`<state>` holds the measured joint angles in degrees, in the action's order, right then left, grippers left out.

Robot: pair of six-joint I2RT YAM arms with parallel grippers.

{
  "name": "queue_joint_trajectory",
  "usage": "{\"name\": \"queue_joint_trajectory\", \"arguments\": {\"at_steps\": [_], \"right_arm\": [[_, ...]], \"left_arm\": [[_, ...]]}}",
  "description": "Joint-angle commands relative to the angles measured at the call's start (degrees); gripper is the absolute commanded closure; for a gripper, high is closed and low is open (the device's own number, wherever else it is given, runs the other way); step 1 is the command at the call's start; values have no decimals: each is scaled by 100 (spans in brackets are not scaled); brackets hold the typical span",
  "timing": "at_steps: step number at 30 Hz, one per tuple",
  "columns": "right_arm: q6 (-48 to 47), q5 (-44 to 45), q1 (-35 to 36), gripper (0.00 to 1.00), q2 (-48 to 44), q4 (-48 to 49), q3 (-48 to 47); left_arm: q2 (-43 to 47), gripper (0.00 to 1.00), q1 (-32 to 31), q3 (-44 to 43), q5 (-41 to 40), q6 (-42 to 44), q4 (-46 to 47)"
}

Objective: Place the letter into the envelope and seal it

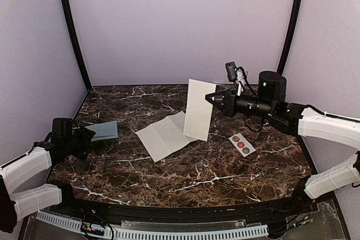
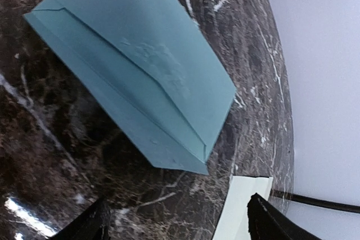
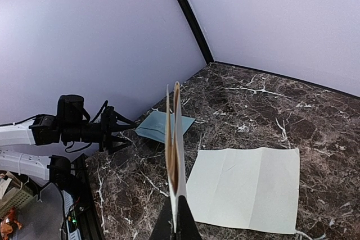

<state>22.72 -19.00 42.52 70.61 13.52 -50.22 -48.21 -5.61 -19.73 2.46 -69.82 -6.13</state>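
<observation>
We see pale lilac walls (image 1: pixel 180 21) on three sides of a dark marble table (image 1: pixel 225 172) veined with white.

The right arm (image 1: pixel 326 125) reaches in from the right side. Its gripper (image 1: pixel 216 98) is pinched tight on the edge of a folded sheet (image 1: pixel 199 109), holding it upright. From the right wrist that sheet (image 3: pixel 174 155) appears edge-on, as two thin layers rising straight up from between the closed fingers (image 3: pixel 188 230).

The left arm (image 1: pixel 25 167) lies low along the left side. Its gripper (image 1: pixel 89 137) points toward the middle of the table. In the left wrist view the two black fingertips (image 2: pixel 84 226) stand wide apart near the bottom of the picture, with only bare marble and a corner of the pale paper between them, so they grasp nothing.

A flat sheet (image 1: pixel 166 136) of pale paper lies opened out on the table, its fold lines showing. The bottom of the upright sheet appears just by its right corner in the top view, and we cannot tell whether the two touch.

The envelope (image 1: pixel 104 131) is blue-grey and lies flat near the table's left edge, just ahead of the left gripper and apart from both sheets. Seen close from the left wrist, the envelope (image 2: pixel 135 66) has its seamed side facing up.

Smallest is a white strip of round stickers (image 1: pixel 242 144), lying on the table beneath the right arm and well apart from the envelope.
</observation>
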Motion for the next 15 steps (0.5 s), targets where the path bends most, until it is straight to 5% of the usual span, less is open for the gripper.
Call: {"name": "queue_joint_trajectory", "arguments": {"at_steps": [1, 15], "right_arm": [[-42, 21, -48, 100, -77, 229, 56], [21, -13, -43, 100, 112, 254, -19]], "left_arm": [[-244, 18, 456, 190, 105, 57, 170], [-1452, 46, 938, 166, 481, 587, 1189]]}}
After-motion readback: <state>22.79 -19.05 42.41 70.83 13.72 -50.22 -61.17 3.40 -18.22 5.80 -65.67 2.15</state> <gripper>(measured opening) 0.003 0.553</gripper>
